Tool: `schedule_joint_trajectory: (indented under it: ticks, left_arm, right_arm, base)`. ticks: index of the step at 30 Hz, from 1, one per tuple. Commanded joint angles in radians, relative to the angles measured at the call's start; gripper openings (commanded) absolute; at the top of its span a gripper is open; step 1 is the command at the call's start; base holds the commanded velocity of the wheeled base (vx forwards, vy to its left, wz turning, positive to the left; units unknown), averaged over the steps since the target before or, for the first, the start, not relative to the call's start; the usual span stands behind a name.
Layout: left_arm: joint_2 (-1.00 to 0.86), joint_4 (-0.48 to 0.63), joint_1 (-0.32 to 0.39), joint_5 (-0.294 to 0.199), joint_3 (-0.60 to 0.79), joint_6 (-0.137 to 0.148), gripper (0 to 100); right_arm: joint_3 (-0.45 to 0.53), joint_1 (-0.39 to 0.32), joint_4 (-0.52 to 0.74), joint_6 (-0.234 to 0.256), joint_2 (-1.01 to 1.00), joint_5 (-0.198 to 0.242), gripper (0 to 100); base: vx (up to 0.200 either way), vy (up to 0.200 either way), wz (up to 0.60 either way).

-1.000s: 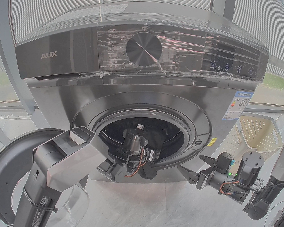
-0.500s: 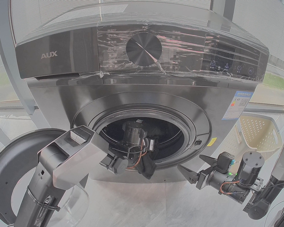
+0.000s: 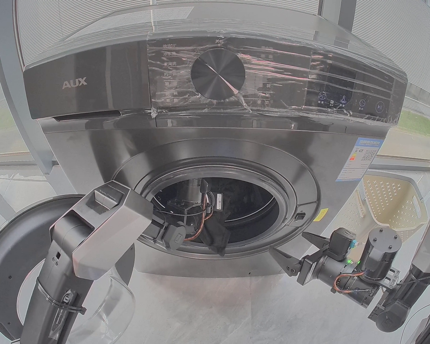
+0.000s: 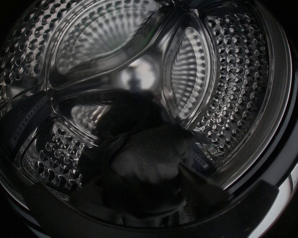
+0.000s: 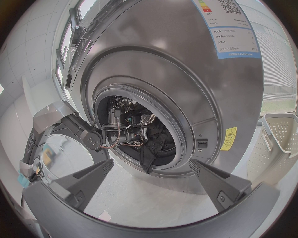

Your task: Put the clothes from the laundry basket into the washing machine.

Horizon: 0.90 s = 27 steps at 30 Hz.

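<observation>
At the washer's mouth: left claw point(image 5: 143, 134) inside the round opening of the washing machine point(image 3: 216, 146), wrist just past the rim
Grip of the left claw: about half open, dark cloth crowding around it
Clothes: dark garment point(image 5: 148, 155) bunched at the left claw, partly inside the drum point(image 4: 236, 77), one end hanging out over the lower rim of the opening
Inside: shiny perforated metal all round, dark cloth lying low near the front
Low on the right: right claw point(image 3: 288, 244) spread wide open, empty, hovering in front of the machine beside the opening, apart from the cloth
Left of the machine: door point(image 3: 15, 247) swung fully open
Beside the machine: laundry basket point(image 3: 394, 200), pale and perforated, on the floor just off the right side, behind the right arm
</observation>
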Motion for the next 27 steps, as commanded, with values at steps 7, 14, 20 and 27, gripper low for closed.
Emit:
schedule_joint_trajectory:
  ticks: [7,14,20,27]
  left_arm:
    - [-0.124,0.066,-0.051,0.000,0.181,-0.006,100]
    - [-0.104,0.057,-0.083,-0.002,0.238,-0.005,100]
    - [-0.039,0.046,-0.077,-0.002,0.223,-0.003,100]
    - [-0.009,0.037,-0.071,0.000,0.227,0.001,100]
  right_arm:
    - [-0.012,-0.010,-0.001,0.000,-0.004,0.001,100]
    - [-0.012,-0.005,-0.001,0.000,-0.006,0.001,100]
    - [-0.012,-0.010,-0.001,0.000,-0.012,0.003,100]
    - [-0.014,-0.010,-0.001,0.000,-0.012,0.003,100]
  base:
    - [0.000,0.000,0.00]
    - [0.000,0.000,0.00]
    - [0.000,0.000,0.00]
    - [0.000,0.000,0.00]
